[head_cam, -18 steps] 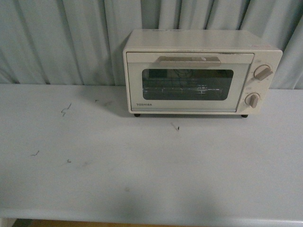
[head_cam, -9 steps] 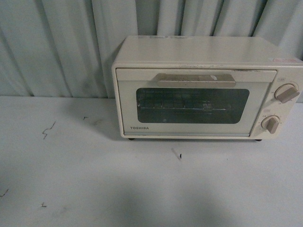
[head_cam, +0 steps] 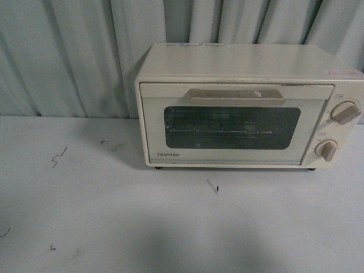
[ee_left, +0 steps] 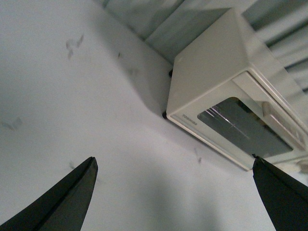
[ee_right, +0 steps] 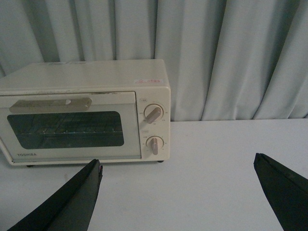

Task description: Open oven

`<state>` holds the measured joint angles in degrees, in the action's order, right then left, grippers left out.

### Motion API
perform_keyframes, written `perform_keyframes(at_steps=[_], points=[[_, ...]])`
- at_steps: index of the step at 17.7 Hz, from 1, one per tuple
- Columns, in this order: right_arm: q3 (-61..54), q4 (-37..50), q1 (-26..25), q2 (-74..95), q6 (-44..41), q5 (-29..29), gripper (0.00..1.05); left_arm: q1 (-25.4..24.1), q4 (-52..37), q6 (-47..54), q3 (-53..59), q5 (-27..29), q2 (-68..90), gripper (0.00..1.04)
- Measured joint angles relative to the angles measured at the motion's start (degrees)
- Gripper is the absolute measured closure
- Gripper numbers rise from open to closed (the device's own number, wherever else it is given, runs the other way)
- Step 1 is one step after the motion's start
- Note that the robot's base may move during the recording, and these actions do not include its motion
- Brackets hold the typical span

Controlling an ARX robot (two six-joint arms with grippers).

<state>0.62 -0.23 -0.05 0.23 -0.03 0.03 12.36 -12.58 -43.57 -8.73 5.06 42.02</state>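
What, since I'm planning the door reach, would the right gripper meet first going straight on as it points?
Probably the oven, near its knob end: the open right gripper faces that side over the table. Depth is unclear; it might pass just beside it to the curtain.

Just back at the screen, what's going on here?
The oven sits on the table with its door shut and nothing on the handle. Neither arm shows in the front view. The left gripper and right gripper both hang open, short of the oven, holding nothing. Opening has not yet begun.
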Motion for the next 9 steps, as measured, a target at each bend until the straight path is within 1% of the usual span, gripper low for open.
perform_keyframes(at_steps=[1,2,3,6,9], points=[[0.0,0.0,0.04,0.0,0.0,-0.02,0.06,1.03,-2.64,-3.06,-0.39,0.48,4.22,0.07],[0.0,0.0,0.04,0.0,0.0,-0.07,0.06,2.27,-6.19,-9.94,-1.16,1.51,10.6,0.07],[0.0,0.02,0.04,0.0,0.0,-0.04,0.06,3.06,-8.46,-12.7,-1.73,2.12,14.69,0.07],[0.0,0.02,0.04,0.0,0.0,-0.02,0.06,6.27,-15.39,-26.12,-4.24,3.43,28.79,0.07],[0.0,0.0,0.04,0.02,0.0,-0.02,0.06,8.9,-18.99,-33.11,-6.1,3.82,36.92,0.07]])
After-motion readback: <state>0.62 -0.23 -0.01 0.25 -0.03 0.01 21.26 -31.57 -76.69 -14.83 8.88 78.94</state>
